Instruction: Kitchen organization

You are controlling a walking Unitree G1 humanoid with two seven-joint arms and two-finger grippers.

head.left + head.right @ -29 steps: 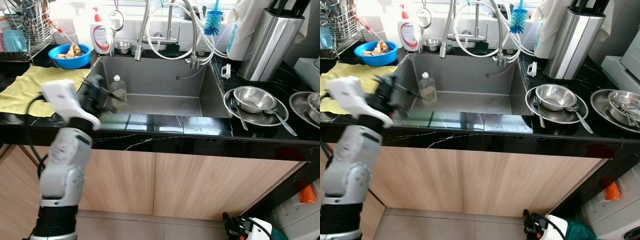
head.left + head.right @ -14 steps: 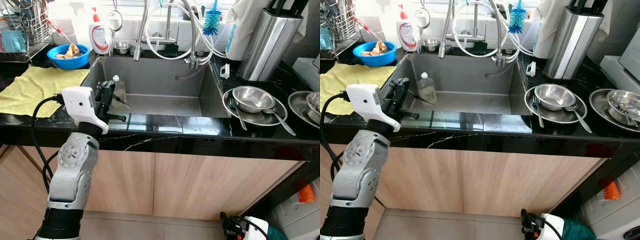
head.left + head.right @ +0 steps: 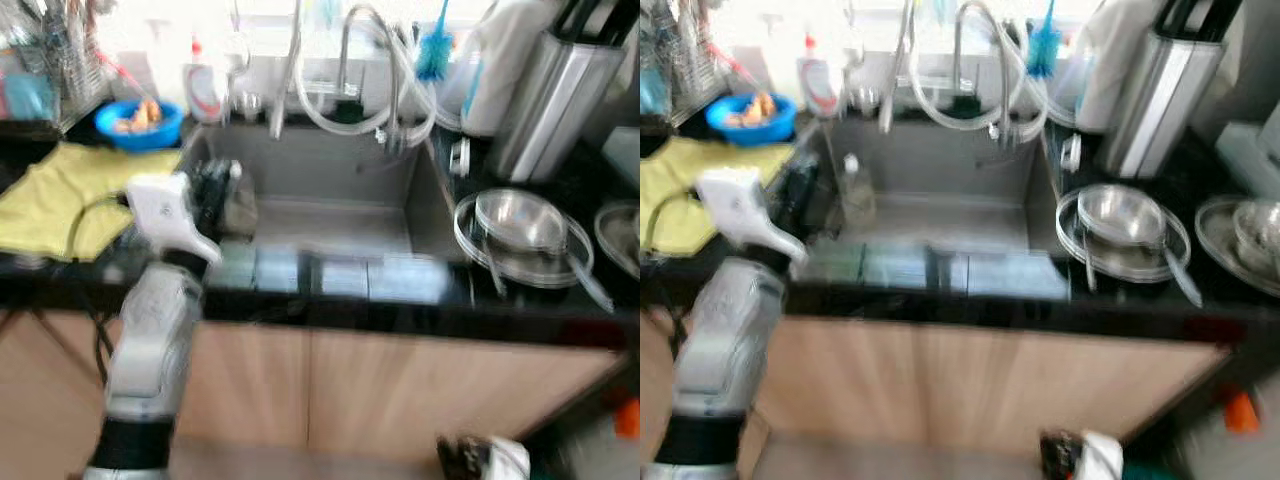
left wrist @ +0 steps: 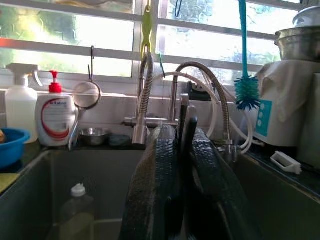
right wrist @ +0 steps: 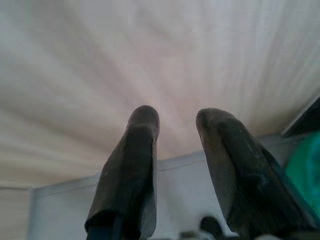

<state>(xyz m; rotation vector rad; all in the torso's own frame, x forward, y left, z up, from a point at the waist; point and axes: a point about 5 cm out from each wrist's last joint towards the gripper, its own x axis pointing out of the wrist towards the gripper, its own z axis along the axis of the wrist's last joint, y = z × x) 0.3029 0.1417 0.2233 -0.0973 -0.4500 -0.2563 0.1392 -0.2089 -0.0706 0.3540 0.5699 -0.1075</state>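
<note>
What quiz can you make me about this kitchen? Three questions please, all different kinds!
1. True or false: the bottle stands inside the sink.
2. Pick one: what colour is the bowl on the counter left of the sink? A red, B blue, C green.
3. Fill the gap: right of the sink, the steel bowl sits on a ____.

Key: 1 true. 2 B. 3 plate.
</note>
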